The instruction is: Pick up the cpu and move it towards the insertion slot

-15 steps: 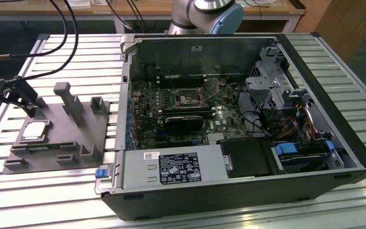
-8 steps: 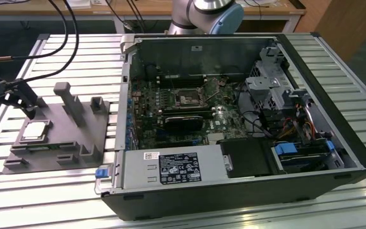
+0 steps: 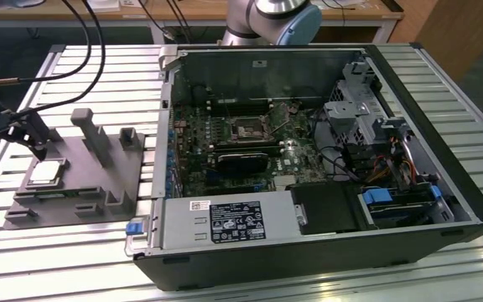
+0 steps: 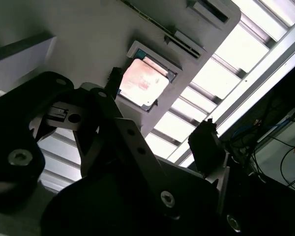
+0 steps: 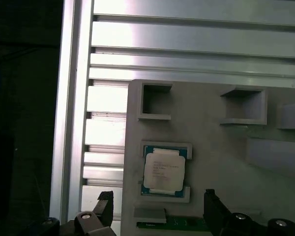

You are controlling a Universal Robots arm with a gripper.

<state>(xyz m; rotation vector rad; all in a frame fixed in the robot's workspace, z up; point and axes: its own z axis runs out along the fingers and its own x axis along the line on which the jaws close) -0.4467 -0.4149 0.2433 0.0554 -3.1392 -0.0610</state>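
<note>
End effector (image 5: pixel 157 209) released: its two dark fingers (image 5: pixel 212 209) stand wide apart, further apart than the cpu (image 5: pixel 162 170) is broad, and grasp nothing. They hang over the grey fixture block (image 3: pixel 86 179) near the chip, clear of it. The cpu lies flat, silvery top upward, seated in a shallow recess of the block. It is near-square, so no long axis stands out, and its edges run parallel to the block's edges. The block sits at the exterior view's left on the slatted aluminium tabletop (image 3: pixel 116 88), beside an open computer case (image 3: pixel 309 251). The insertion slot (image 3: pixel 248 131) lies on the motherboard (image 3: pixel 193 151) inside the case — well apart from the cpu. Black cables (image 3: pixel 97 38) hang above the tabletop, and a wooden desk (image 3: pixel 224 9) stands behind.
</note>
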